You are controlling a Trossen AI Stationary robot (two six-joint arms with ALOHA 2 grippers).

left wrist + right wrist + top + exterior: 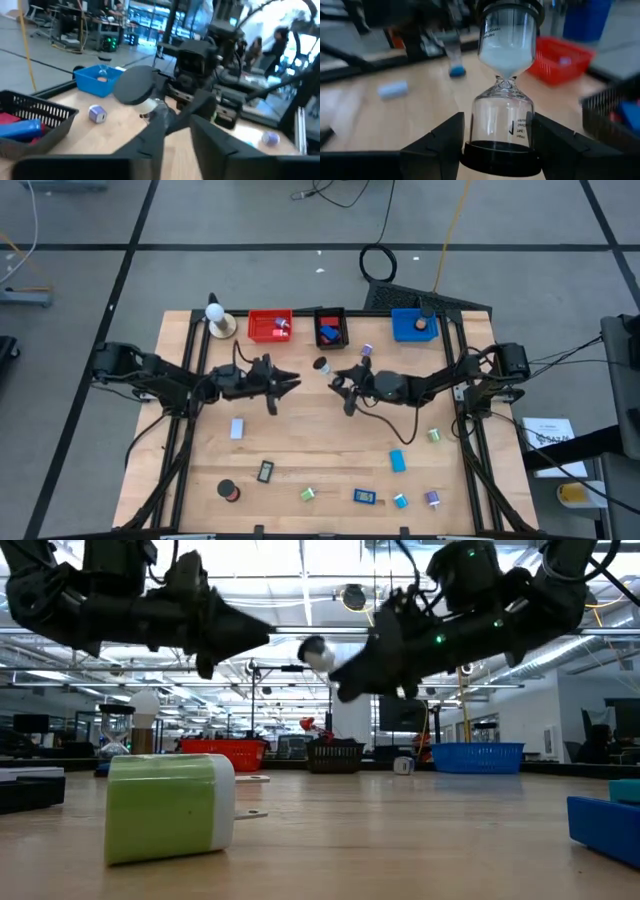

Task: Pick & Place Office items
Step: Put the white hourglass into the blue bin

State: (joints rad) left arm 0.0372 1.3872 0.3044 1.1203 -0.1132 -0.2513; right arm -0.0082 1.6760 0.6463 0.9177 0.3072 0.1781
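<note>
My right gripper is over the table's middle, shut on a small hourglass with black end caps and white sand; the hourglass also shows in the high view and in the low view. My left gripper hangs open and empty just to the left of it, fingers pointing at the hourglass. Small office items lie on the near half of the table: a light-blue block, a black-framed rectangle, a black roll, a green clip and a blue block. My right gripper pinches the hourglass between its two fingers at the clear bulb beside the near black end cap. The fingers come about level from the table's right and lie along the hourglass. It is lifted clear, sticking out past the fingertips toward the left arm, sand in its far bulb.
A red bin, a black bin and a blue bin stand in a row at the far edge. A white ball on a tan base stands left of them. A green-and-white piece lies close before the low camera.
</note>
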